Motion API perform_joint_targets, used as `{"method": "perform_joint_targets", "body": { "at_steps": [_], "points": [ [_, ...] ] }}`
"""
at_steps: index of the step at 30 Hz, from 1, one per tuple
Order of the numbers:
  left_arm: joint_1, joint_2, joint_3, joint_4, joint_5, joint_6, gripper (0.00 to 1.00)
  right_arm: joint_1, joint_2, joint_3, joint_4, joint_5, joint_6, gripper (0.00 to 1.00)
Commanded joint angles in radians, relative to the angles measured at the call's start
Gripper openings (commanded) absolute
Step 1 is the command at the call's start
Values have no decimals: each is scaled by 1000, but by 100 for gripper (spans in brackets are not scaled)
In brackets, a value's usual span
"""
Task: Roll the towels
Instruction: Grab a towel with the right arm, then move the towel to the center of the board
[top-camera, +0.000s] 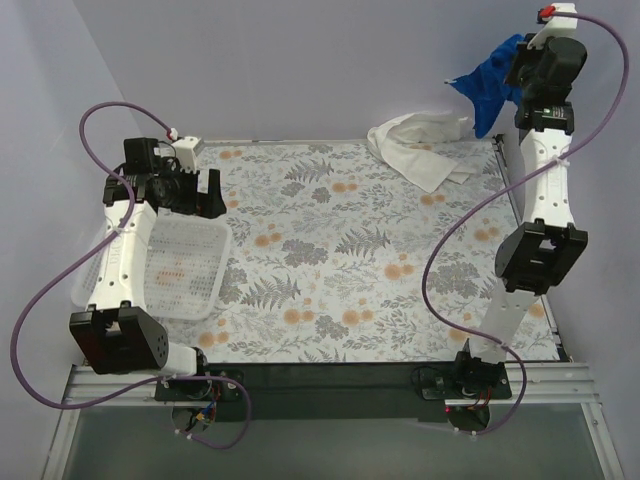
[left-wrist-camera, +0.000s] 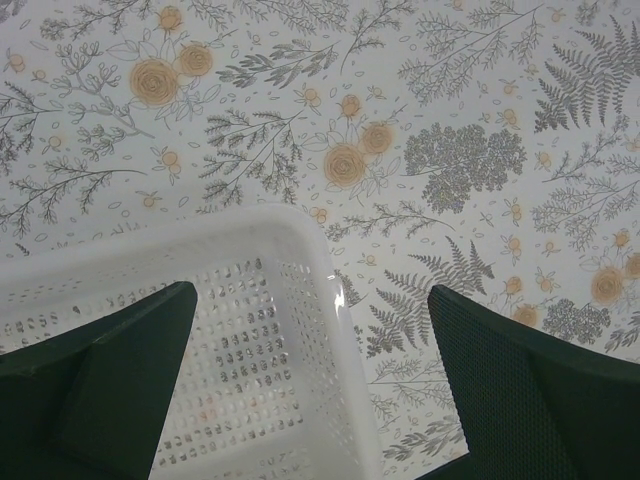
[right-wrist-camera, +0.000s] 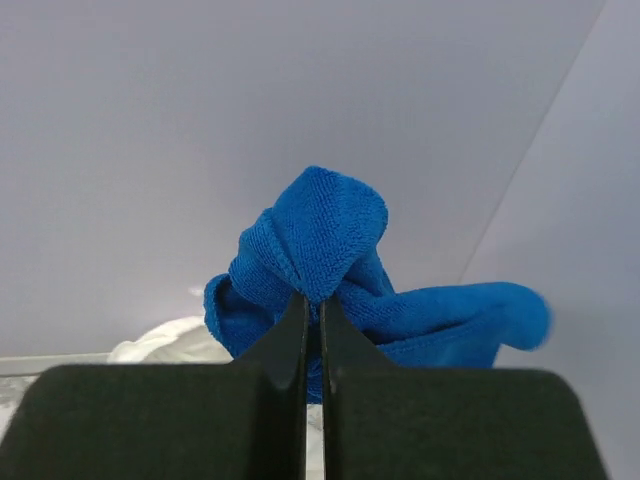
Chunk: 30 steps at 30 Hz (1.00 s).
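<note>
- Blue towel (right-wrist-camera: 320, 235) hangs bunched in the air at the far right corner, lifted off the counter (top-camera: 330, 230); we see the right jaws pinched tight on a fold of it.
- White towel (top-camera: 420, 145) lies crumpled on the counter at the far edge, just beside the blue one and lower.
- Left jaws stand wide apart, holding nothing, over the right rim of the white basket (left-wrist-camera: 345, 380) at the counter's left side.
</note>
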Motion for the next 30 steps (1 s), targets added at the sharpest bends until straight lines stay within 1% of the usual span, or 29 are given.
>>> {"method": "perform_joint_targets", "body": {
  "at_steps": [1, 4, 7, 8, 10, 11, 12, 14, 15, 17, 18, 20, 21, 22, 23, 25, 28, 29, 30],
  "points": [
    [-1, -14, 45, 12, 37, 9, 98, 29, -103, -33, 21, -134, 1, 1],
    [-2, 14, 79, -15, 55, 56, 98, 31, -210, -82, 13, -235, 1, 1],
    [-2, 49, 122, -49, 143, 138, 98, 38, -322, -168, -13, -373, -2, 1],
    [-1, 55, 128, -60, 181, 143, 98, 49, -373, -207, -39, -435, -5, 1],
    [-1, 57, 137, -55, 218, 161, 98, 63, -427, -269, -50, -494, 1, 1],
    [-1, 54, 136, -49, 244, 169, 98, 77, -456, -346, -50, -517, 1, 1],
    [-2, 49, 134, -44, 282, 175, 98, 84, -511, -384, -51, -555, 39, 1],
    [-2, 32, 133, -15, 319, 181, 98, 109, -589, -462, -48, -606, 65, 1],
    [-2, 28, 132, -9, 331, 184, 97, 114, -612, -537, -47, -623, 100, 1],
    [-4, 26, 136, 0, 383, 199, 95, 123, -680, -632, -51, -646, 137, 1],
    [-2, 29, 136, -3, 403, 208, 93, 124, -703, -756, -54, -649, 150, 1],
    [-15, 47, 139, -26, 443, 235, 91, 124, -765, -880, -71, -637, 136, 1],
    [-27, 54, 136, -37, 451, 271, 90, 124, -780, -948, -79, -620, 125, 1],
    [-44, 58, 131, -59, 457, 296, 86, 124, -790, -1044, -91, -608, 83, 1],
    [-80, 63, 113, -64, 450, 317, 85, 124, -804, -1089, -106, -571, 64, 1],
    [-210, 60, 84, -49, 396, 371, 81, 118, -812, -1180, -109, -498, 35, 1],
    [-327, 48, -2, 24, 326, 400, 78, 112, -818, -1228, -109, -375, 12, 1],
    [-410, 51, -30, 37, 274, 400, 78, 111, -810, -1240, -112, -323, -37, 1],
    [-451, 72, -39, 48, 243, 429, 77, 109, -806, -1243, -123, -303, -60, 1]
  ]
}}
